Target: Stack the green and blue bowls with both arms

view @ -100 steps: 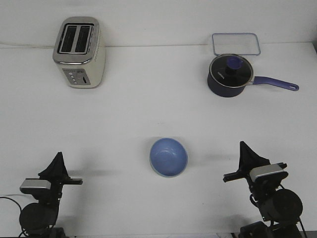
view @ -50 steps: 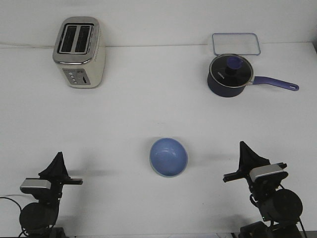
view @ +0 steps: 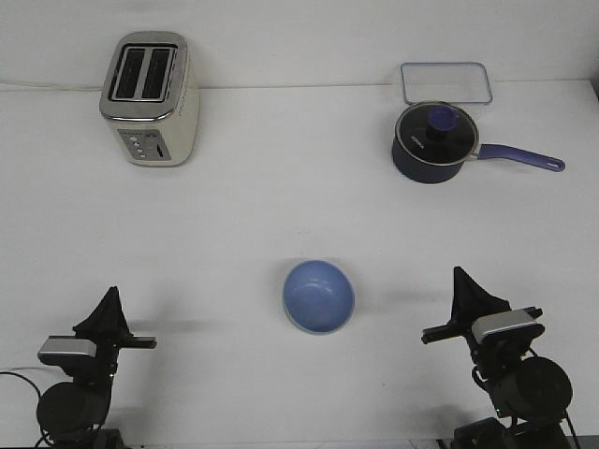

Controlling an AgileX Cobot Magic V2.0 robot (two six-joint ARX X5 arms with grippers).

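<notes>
The blue bowl stands upright at the middle of the white table. A thin pale mint edge shows along its lower left side; it looks like the green bowl underneath, the rest of it hidden. My left gripper is at the front left, far from the bowls, pointing forward and empty, its fingers meeting in one point. My right gripper is at the front right, also apart from the bowls and empty, its fingers together.
A cream and silver toaster stands at the back left. A dark navy saucepan with a purple handle stands at the back right, and a clear rectangular lid lies behind it.
</notes>
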